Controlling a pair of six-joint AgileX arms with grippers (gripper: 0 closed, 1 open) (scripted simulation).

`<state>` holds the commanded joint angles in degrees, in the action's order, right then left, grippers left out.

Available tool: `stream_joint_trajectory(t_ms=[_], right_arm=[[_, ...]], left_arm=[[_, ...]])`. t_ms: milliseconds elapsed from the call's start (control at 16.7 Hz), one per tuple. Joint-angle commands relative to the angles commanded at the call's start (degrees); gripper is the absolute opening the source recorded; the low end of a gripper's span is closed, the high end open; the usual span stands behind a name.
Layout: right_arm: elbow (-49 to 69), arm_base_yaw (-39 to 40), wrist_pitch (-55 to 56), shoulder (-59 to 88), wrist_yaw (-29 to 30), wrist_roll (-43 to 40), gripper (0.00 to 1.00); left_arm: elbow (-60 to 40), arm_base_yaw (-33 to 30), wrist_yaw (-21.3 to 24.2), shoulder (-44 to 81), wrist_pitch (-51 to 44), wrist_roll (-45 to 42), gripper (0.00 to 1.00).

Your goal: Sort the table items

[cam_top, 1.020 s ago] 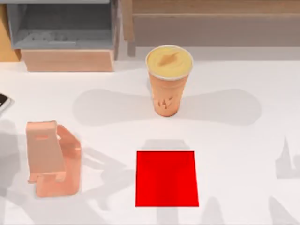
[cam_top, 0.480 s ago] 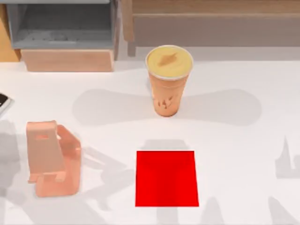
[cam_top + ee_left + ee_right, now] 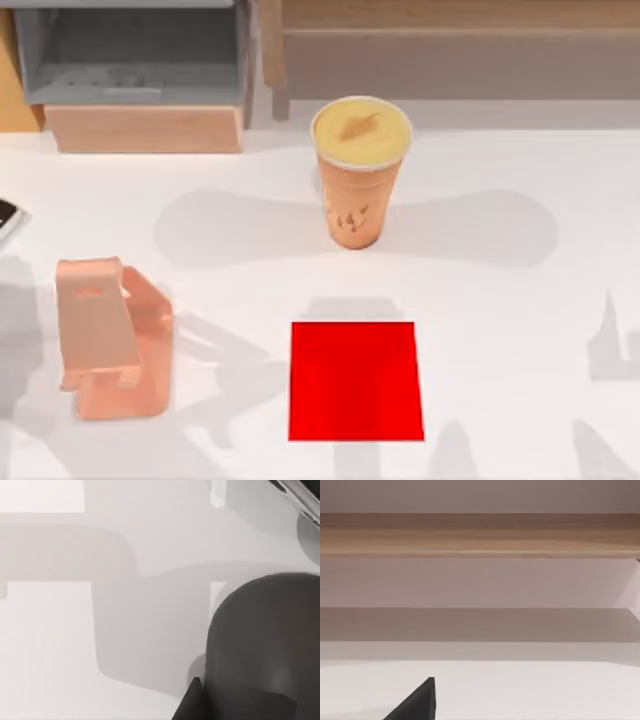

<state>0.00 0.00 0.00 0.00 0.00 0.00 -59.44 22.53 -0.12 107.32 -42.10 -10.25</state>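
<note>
Orange cup (image 3: 359,170) with yellow top stands upright on the white table (image 3: 500,300), beyond the red mat (image 3: 356,381); pink phone stand (image 3: 108,338) sits well to the left, and a phone corner (image 3: 6,220) shows at the table's left edge. Left wrist view: dark grey mouse (image 3: 265,645) close under the camera, phone edge (image 3: 300,495) near it. Claw state on either arm: cannot tell

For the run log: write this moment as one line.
cup upright behind red mat | phone stand on table left | phone at left edge | mouse under left wrist camera
</note>
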Motion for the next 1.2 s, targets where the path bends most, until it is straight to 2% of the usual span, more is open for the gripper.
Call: stream_joint_trajectory(t_ms=[420,900,1200], right_arm=[[0.0,0.0,0.0,0.0,0.0,0.0,1.0],[0.0,0.0,0.0,0.0,0.0,0.0,1.0],[0.0,0.0,0.0,0.0,0.0,0.0,1.0]], left_arm=[[-0.93,-0.14,0.23,-0.52,-1.14,0.0,0.0],[-12.91,-0.26,0.2,-7.53,-20.77,0.23,0.0],[-14.28,-0.3,0.19,-8.79,-22.74,0.36,0.0]])
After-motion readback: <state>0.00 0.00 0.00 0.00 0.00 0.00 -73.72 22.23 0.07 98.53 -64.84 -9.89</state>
